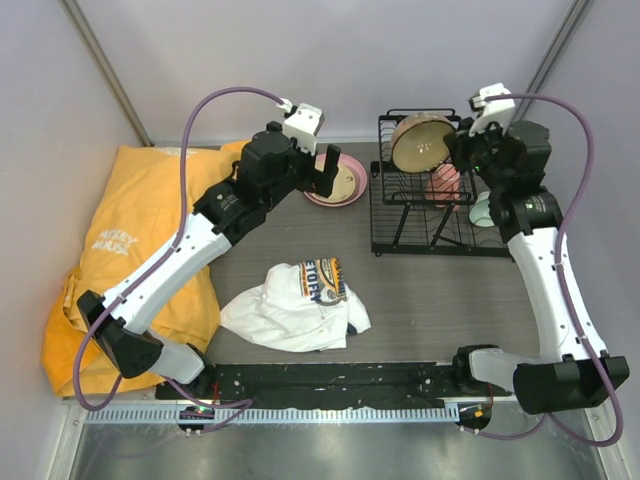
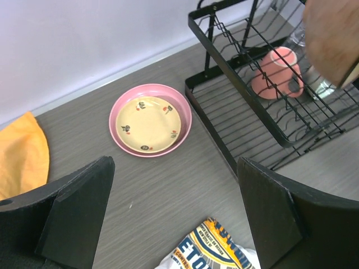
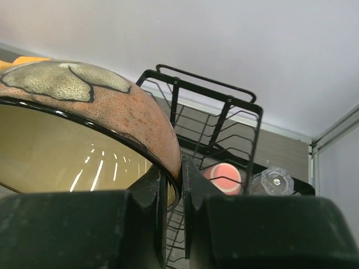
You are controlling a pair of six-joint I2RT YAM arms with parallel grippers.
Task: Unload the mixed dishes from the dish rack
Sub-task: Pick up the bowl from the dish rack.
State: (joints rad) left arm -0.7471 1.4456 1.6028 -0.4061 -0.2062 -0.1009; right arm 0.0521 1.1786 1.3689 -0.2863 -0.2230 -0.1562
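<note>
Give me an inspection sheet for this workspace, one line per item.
Surface: grey wood-grain table.
Job's things: rack holds mug and glass; cream plate sits in pink plate on the table.
Clutter: T-shirt, orange cloth.
Grippers: left gripper open, empty; right gripper clamps tan bowl rim.
Cables: purple cables loop over both arms.
Surroundings: plain walls.

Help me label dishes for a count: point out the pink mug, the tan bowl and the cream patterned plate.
pink mug (image 2: pixel 276 74), left wrist view, on its side wall.
tan bowl (image 1: pixel 422 142), top external view, on its inner face.
cream patterned plate (image 2: pixel 148 123), left wrist view, on its centre.
</note>
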